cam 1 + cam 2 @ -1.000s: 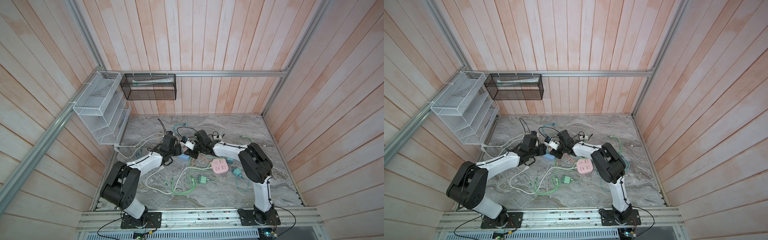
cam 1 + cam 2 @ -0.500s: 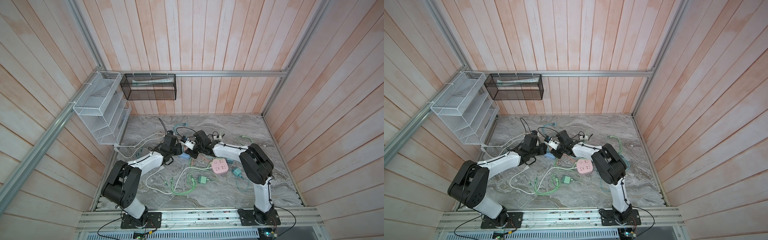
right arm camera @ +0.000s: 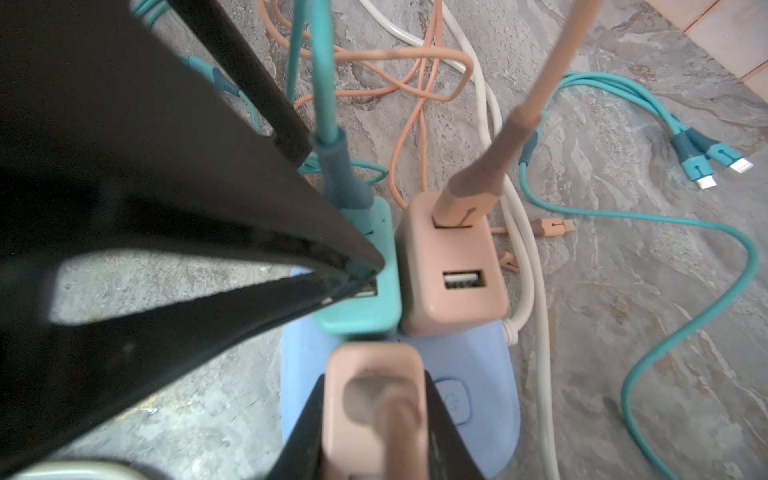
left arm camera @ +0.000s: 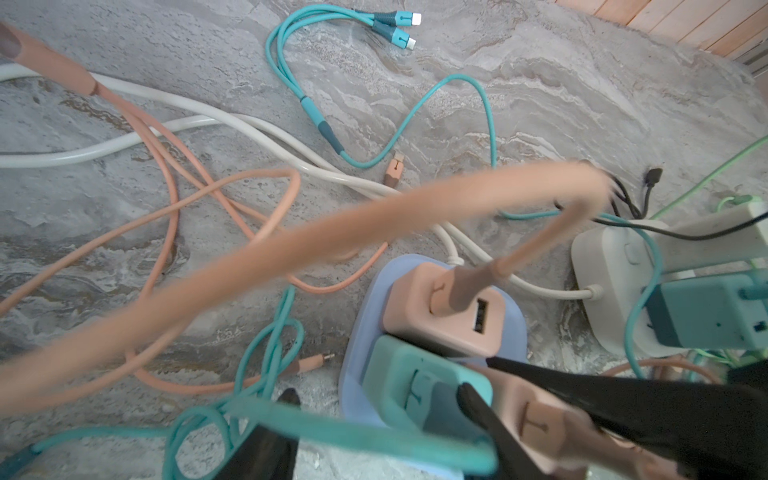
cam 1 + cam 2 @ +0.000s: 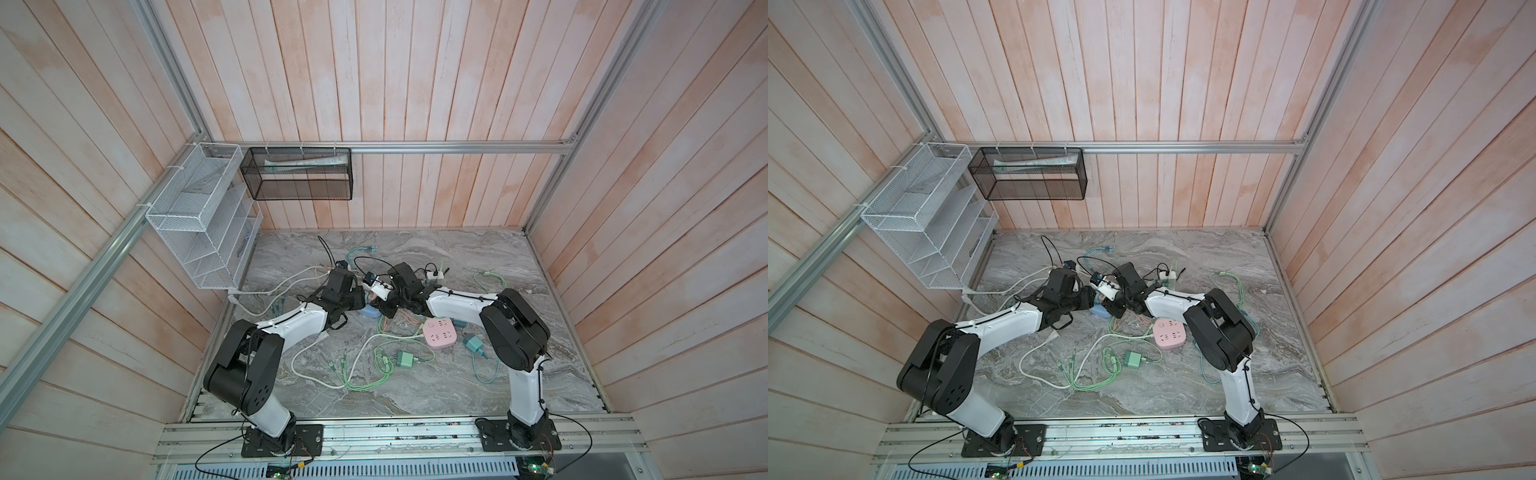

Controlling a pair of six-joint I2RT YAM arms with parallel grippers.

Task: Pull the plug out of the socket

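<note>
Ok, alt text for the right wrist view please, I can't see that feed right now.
The right gripper is clamped on a pink plug sitting on the blue socket strip. Beyond it a teal adapter and a second pink adapter are plugged into the same strip; the left gripper straddles the teal one.

Blue socket (image 3: pixel 465 353), teal plug (image 3: pixel 365 316), peach plug (image 3: pixel 374 374), grey marbled table (image 3: pixel 623 311).

- The socket block (image 3: pixel 473 357) lies on the table (image 5: pixel 478 249), centre-back.
- In it: first plug (image 3: pixel 361 316) beside second plug (image 3: pixel 453 266), third plug (image 3: pixel 374 386) at the other end.
- A spare socket block (image 5: pixel 440 332) lies right of it, nearer the front, with a loose charger (image 5: pixel 405 359) front-left of that.
- Wire rack (image 5: pixel 178 216) on the left wall.
</note>
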